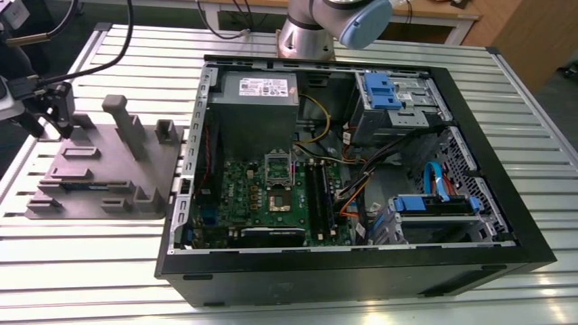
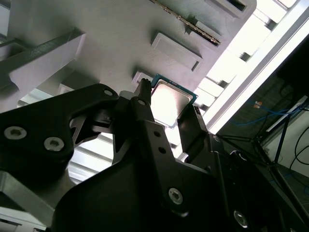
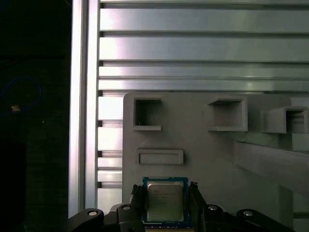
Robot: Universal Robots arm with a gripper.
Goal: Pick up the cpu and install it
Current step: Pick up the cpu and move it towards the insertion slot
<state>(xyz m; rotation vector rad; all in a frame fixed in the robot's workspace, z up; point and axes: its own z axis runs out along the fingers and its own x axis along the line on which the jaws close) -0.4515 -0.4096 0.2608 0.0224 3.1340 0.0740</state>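
Item: two black metal fingers [image 3: 138,199] of the dark gripper [image 3: 165,187], set narrowly against opposite edges of the cpu [image 3: 165,202] and holding it. The cpu is a small flat square chip with a silvery-grey metal top and a blue-green rim, and it shows between them in both wrist views. Location: directly over the pale grey moulded plastic fixture plate [image 3: 193,145], near one edge of it. The chip hangs clear of the plate. On the plate, just beside the chip: a shallow raised rectangular frame [image 3: 160,156]; farther along the plate, open square pockets [image 3: 147,114]. Under the plate: a slatted aluminium table [image 1: 91,271]. Beside the plate, to the exterior view's right: an open black steel computer case [image 1: 361,277] containing a green motherboard [image 1: 243,183] with a dark square metal-framed socket [image 1: 280,196] and a grey power supply box [image 1: 257,88].
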